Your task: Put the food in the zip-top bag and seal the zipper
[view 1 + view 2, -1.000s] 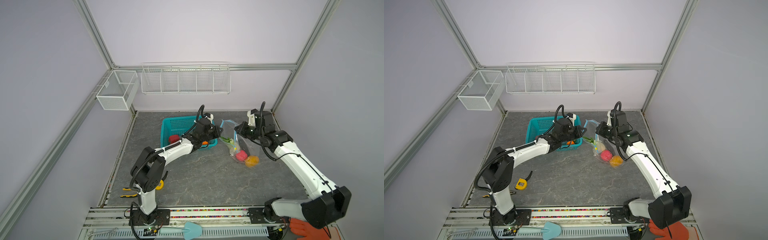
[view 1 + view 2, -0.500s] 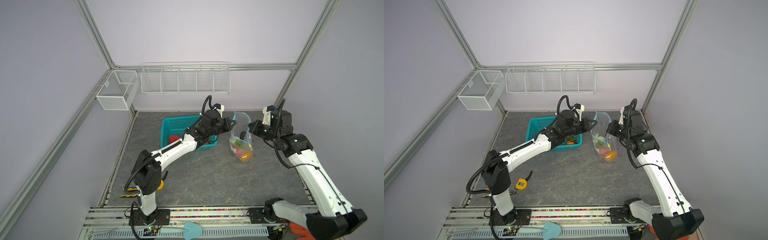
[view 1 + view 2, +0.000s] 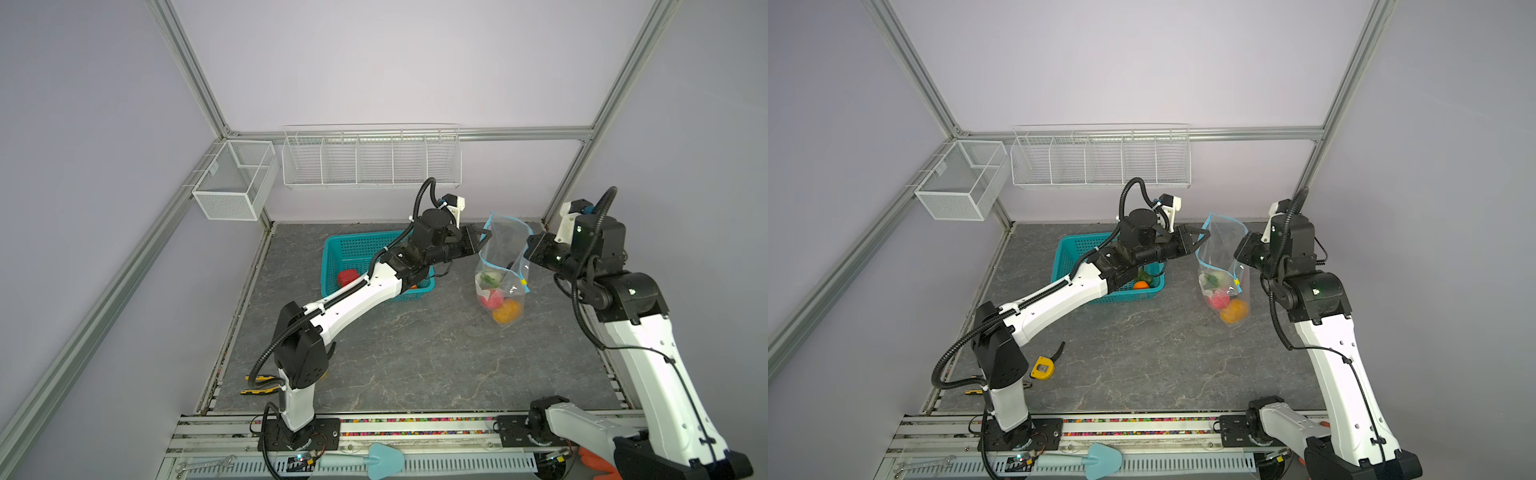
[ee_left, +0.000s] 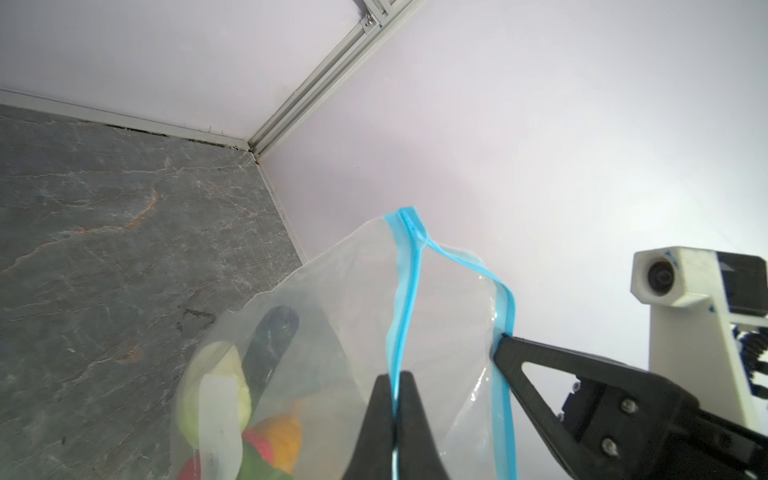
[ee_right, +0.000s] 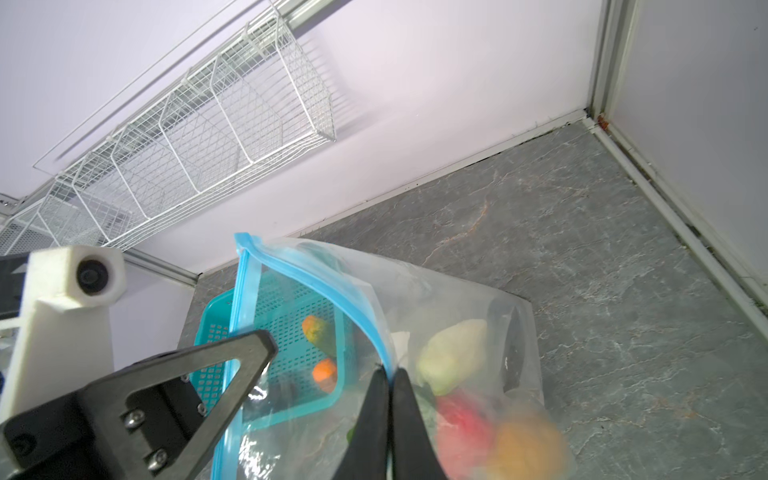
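- Up it goes: since the earlier frame your two arms have hoisted the zip-top bag (image 3: 504, 245) off its side, and it now hangs upright, right of centre in both top views.
- Your right arm has swung out toward the right edge, stretching the mouth open.
- The left gripper (image 4: 394, 380) is clamped tight on the zipper (image 4: 402, 316). The right gripper (image 5: 388, 374) pinches the opposite lip the same way.
- The food (image 3: 500, 297) is bunched in the bottom of the bag: white, red, orange and a dark piece.
- A red piece (image 3: 347, 277) and an orange piece (image 3: 1140, 285) wait in the teal basket (image 3: 353, 251), centre frame.
- Watch out: both grippers are busy, so nothing is free to fetch those leftovers. If you let one lip go, the bag will likely flop over and spill.
- Pull the lips apart any harder and that thin film could slip out of a pinch.
- The yellow slider tab (image 3: 524, 282) sits low on the right lip, so you will need to regrip before you seal.
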Robot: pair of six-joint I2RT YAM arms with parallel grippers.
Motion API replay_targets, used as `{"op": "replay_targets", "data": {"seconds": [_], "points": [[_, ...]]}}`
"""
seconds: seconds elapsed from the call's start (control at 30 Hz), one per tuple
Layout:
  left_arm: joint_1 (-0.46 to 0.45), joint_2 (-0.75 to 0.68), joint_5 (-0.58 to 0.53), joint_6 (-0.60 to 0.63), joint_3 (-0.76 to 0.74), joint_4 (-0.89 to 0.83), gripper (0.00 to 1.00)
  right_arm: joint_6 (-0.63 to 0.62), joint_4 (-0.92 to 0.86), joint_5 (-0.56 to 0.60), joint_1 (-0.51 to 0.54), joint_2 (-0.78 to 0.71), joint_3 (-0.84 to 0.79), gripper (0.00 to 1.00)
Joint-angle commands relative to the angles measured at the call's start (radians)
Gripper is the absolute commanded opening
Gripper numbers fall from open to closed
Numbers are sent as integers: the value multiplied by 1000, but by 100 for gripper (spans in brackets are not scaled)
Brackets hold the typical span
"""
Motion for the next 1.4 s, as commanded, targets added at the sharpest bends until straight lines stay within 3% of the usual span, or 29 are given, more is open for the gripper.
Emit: {"op": "replay_targets", "data": {"seconds": [0.0,0.27,0.37,0.53,0.77,0.87,1.0,1.37], "points": [[-5,36,-2,-74,55,56,0,-33,-39,46,-50,-14,47,6],[-14,126,16,-187,-10,153,0,-6,-50,-48,-95,15,15,7],[-14,163,29,-201,-36,177,0,27,16,-145,-92,26,-52,7],[-7,158,-6,-189,-144,180,8,78,114,-265,-41,81,-142,7],[22,123,-49,-173,-256,171,25,81,152,-256,9,145,-163,7],[40,77,-99,-111,-274,98,32,82,154,-258,9,157,-160,7],[58,-40,-260,20,-336,-10,41,81,162,-244,9,155,-174,7],[90,-164,-347,196,-287,-247,53,86,174,-224,56,171,-185,7]]}}
